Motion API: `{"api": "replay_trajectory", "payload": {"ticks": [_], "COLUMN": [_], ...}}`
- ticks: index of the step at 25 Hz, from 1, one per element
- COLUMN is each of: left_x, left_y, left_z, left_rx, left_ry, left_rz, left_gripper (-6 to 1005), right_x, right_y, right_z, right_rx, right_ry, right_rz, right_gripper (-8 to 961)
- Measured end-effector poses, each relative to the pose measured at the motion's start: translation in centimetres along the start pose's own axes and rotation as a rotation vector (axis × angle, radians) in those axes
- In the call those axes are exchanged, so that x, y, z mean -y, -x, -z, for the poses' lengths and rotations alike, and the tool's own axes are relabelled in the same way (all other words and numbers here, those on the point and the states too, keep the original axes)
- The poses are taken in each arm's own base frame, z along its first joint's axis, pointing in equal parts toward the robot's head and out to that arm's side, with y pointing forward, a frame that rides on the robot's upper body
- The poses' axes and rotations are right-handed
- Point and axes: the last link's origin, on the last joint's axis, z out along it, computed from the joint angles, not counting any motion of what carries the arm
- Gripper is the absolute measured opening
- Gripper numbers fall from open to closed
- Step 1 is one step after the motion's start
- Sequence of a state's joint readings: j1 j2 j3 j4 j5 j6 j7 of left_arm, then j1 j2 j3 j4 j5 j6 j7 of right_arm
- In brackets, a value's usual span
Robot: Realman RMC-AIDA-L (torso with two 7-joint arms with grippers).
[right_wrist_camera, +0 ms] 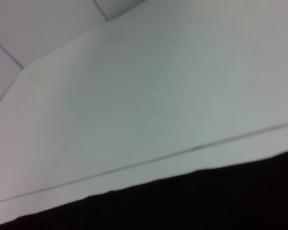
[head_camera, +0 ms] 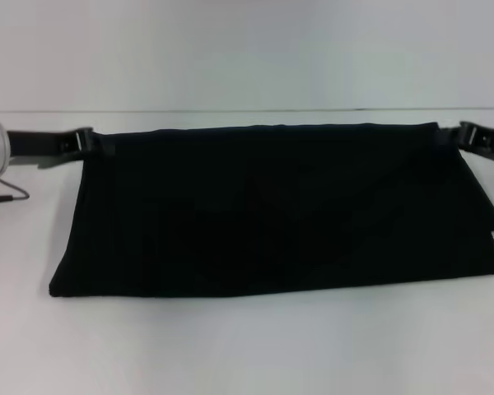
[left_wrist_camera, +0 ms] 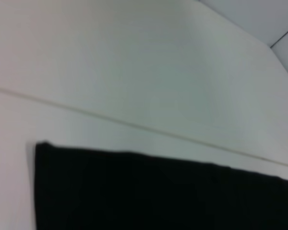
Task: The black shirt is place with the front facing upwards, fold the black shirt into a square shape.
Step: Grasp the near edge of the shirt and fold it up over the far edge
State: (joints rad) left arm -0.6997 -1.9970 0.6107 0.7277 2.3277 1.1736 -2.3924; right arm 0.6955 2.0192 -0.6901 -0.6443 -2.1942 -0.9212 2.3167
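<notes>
The black shirt (head_camera: pixel 272 214) lies on the white bench (head_camera: pixel 247 346), folded into a long wide band. The left gripper (head_camera: pixel 89 141) has its jaws clamped on the far left corner of the shirt. The right gripper (head_camera: pixel 465 136) has its jaws clamped on the far right corner.

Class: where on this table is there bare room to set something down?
Bare table lies in front of the shirt, and a broad stretch behind it. Crowded: the shirt's far corners, where the left pincer and right pincer sit.
</notes>
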Motion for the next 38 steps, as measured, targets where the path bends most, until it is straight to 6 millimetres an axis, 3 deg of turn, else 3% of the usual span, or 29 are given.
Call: {"api": "replay_trajectory", "payload": {"ticks": [1,8,20,38], "left_x": [-0.4,-0.6,-2.0,-2.2], "left_y": [-1.0,-2.8,-2.2,-2.5], "left_z": [0.1,-0.9,-4.8,-4.9], "left_rx": [-0.037,-0.124,-0.208,-0.244], "left_ry": [-0.012,-0.079,-0.242,-0.276], "left_rz": [-0.02,-0.035,-0.165,-0.192], "left_gripper": [46,45,42,43], "right_x": [-0.1,-0.3,-1.6,-3.2], "right_y": [0.3,2.4,1.9,3.2], "right_z": [0.0,-0.3,-4.3,-5.1], "right_rx": [0.006,0.086,0.189,0.241], "right_ry": [-0.004,-0.045,-0.232,-0.246], "right_rz": [0.0,-0.005,0.067,0.097], "right_gripper": [61,62,65,71]}}
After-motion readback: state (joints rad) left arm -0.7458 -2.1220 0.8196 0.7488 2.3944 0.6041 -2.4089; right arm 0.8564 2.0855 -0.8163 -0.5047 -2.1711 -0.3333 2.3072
